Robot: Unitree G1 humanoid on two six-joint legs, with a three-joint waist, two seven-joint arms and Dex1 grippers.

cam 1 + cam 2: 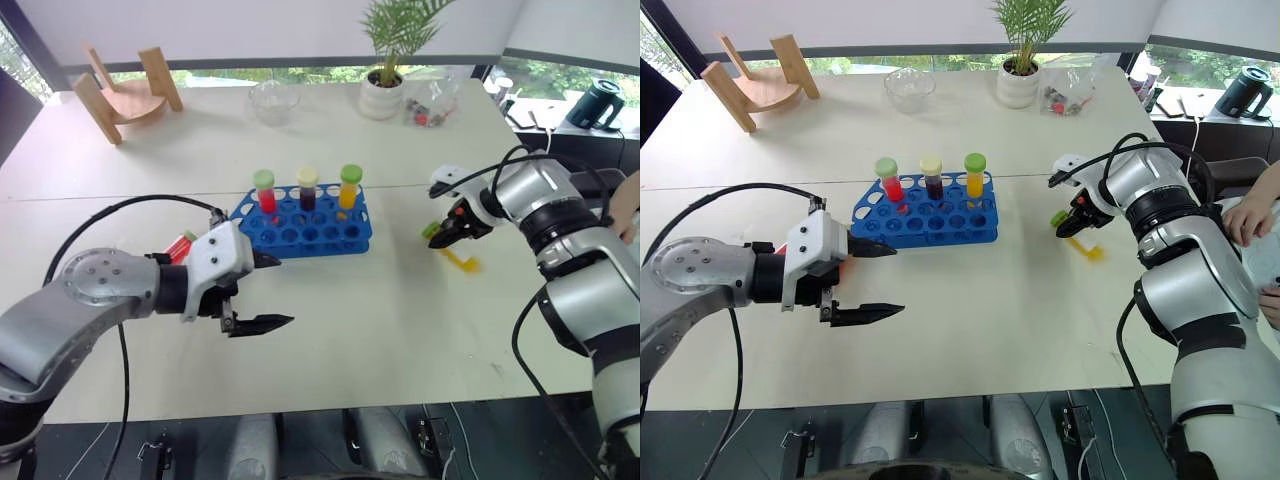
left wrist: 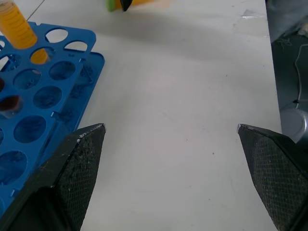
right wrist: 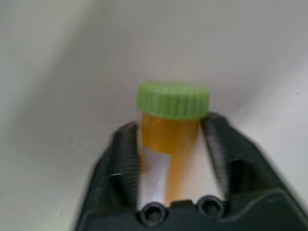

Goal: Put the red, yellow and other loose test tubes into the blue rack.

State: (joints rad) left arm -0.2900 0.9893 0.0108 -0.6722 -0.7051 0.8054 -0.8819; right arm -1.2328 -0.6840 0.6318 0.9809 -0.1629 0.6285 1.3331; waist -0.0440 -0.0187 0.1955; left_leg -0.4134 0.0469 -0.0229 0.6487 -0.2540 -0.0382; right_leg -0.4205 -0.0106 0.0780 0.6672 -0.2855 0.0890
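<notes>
The blue rack point(image 1: 305, 228) stands mid-table and holds three upright tubes in its back row: a red one with a green cap point(image 1: 266, 194), a dark one with a cream cap point(image 1: 307, 188) and an orange-yellow one with a green cap point(image 1: 349, 187). To the right of the rack, my right gripper point(image 1: 445, 232) is shut on a yellow tube point(image 1: 462, 262) just below its green cap point(image 3: 173, 100); the tube slants down to the table. My left gripper point(image 1: 284, 291) hangs open in front of the rack's left end. A red loose tube point(image 1: 183, 243) lies behind it, partly hidden.
At the back of the table are a wooden stand point(image 1: 125, 85), a glass bowl point(image 1: 272, 100), a potted plant point(image 1: 382, 95) and a clear bag of small items point(image 1: 430, 105). A black kettle point(image 1: 598, 103) sits far right. A person's hand point(image 1: 1245, 215) rests at the right edge.
</notes>
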